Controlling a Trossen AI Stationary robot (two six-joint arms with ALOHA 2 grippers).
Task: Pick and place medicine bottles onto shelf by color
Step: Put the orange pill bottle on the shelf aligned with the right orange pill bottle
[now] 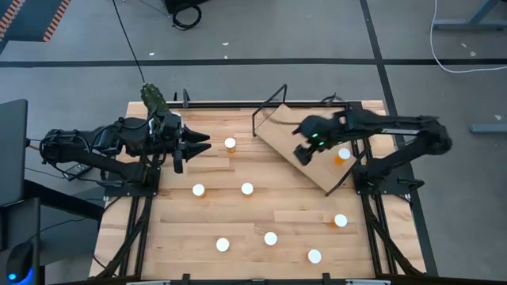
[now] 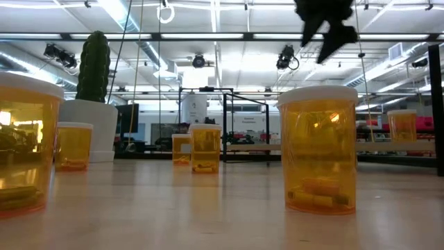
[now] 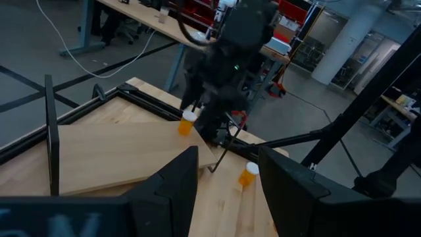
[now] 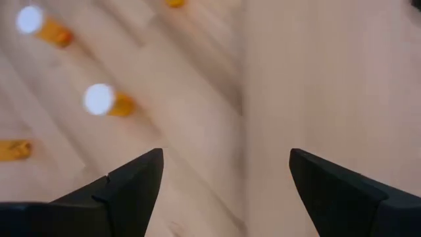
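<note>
Several amber bottles with white caps stand upright on the table, among them one near my left gripper and others further toward the near edge. One bottle stands on the tilted wooden shelf near its right edge, also seen in the left wrist view. My right gripper hovers open above the shelf board, holding nothing. My left gripper is open over the table's far left part, pointing toward the shelf.
A potted cactus stands at the far left corner, just behind my left gripper. The shelf's black wire frame rises at the far edge. In the low view, large near bottles stand close to the near edge.
</note>
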